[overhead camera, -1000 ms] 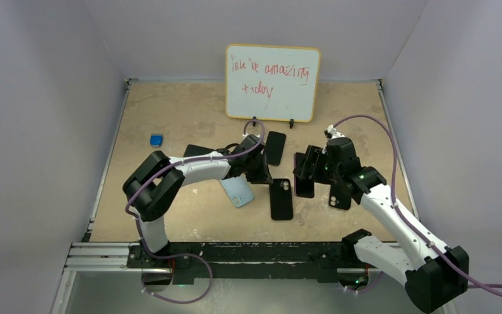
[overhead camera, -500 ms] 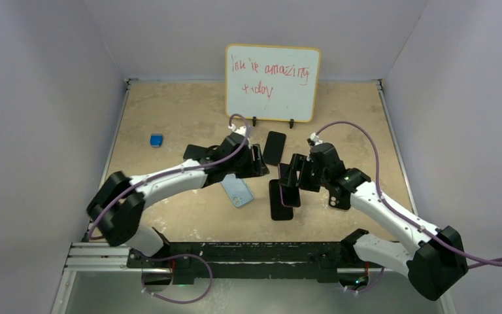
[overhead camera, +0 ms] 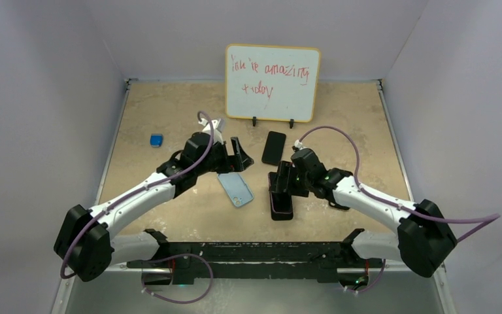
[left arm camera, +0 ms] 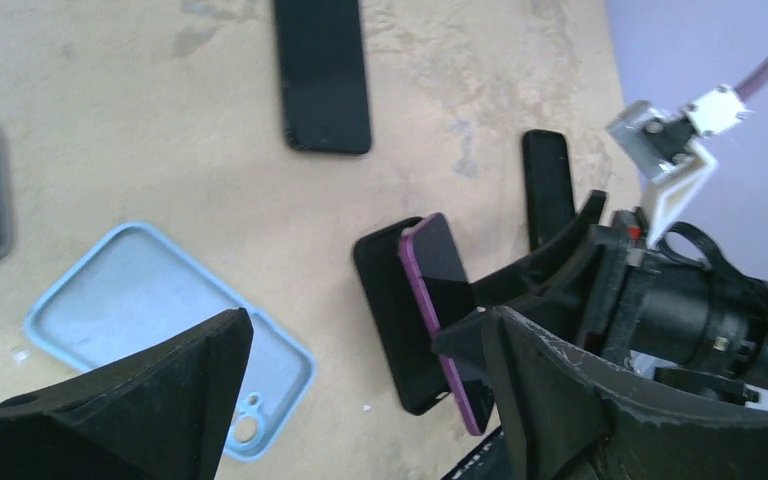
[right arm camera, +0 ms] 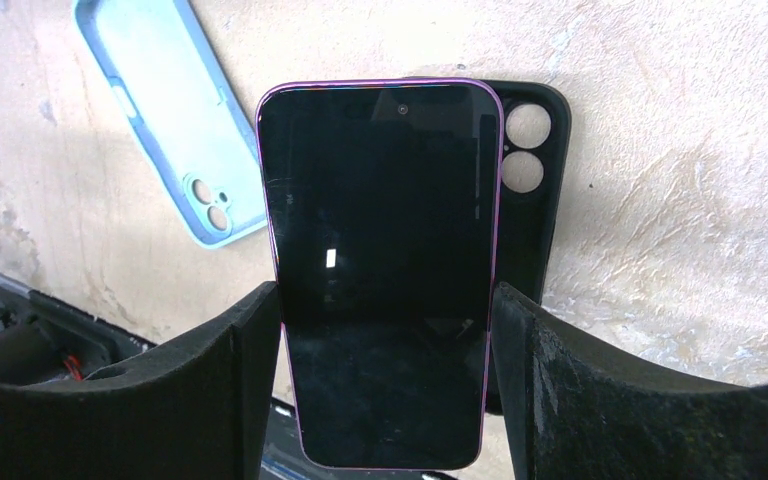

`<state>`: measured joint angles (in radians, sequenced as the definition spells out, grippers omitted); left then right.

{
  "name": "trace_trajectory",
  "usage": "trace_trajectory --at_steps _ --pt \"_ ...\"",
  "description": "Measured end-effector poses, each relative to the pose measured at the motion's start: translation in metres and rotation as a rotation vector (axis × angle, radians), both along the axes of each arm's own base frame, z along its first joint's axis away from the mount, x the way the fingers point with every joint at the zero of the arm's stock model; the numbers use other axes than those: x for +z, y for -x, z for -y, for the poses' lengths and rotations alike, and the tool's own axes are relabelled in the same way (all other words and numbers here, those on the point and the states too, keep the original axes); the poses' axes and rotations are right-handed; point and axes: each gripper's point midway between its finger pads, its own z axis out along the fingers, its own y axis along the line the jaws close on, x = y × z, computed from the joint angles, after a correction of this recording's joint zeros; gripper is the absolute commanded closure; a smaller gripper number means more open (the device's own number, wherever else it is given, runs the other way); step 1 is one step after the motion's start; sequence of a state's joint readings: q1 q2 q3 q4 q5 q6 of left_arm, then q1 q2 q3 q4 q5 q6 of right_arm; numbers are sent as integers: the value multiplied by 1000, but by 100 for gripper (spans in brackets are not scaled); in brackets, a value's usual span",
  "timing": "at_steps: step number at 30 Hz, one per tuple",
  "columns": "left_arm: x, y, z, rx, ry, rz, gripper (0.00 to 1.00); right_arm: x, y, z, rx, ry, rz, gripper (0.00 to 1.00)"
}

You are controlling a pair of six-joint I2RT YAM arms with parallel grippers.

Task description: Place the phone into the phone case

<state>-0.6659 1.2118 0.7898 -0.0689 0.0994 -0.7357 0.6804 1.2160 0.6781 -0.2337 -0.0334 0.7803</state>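
My right end effector [overhead camera: 280, 180] is clamped on the phone [right arm camera: 385, 270]. Its fingers [right arm camera: 215, 390] press on the two long edges of the lower half. The black screen faces up at the wrist camera and a thin magenta-red rim shows all round. The phone's long axis runs roughly from the near edge of the worktop [overhead camera: 170, 104] towards the far edge, with the selfie-lens end pointing far. It is tilted rather than flat. It sits over a black twin-lens slab [right arm camera: 530, 190], almost parallel to it and shifted a little to one side. I cannot tell whether the phone's lower end touches the slab.

The phone case [overhead camera: 235, 189] lies flat around the middle of the worktop, just left of the slab and apart from it. Its long axis is diagonal, far-left to near-right, with the camera cutout at the near end.

My left end effector [overhead camera: 236, 153] hovers beside the far end of the case, fingers spread wide with nothing between them.
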Motion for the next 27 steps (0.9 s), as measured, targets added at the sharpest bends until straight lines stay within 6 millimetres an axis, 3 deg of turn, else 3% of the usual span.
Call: trace_trajectory --at_steps 6,15,27 --pt "-19 -1 -32 67 -22 -40 15 -17 2 1 -17 37 -11 65" --pt "-15 2 -30 53 -8 -34 23 -31 6 6 -38 60 -20 60" --pt "-30 5 -27 33 -21 -81 29 -32 2 3 -46 60 -9 52"
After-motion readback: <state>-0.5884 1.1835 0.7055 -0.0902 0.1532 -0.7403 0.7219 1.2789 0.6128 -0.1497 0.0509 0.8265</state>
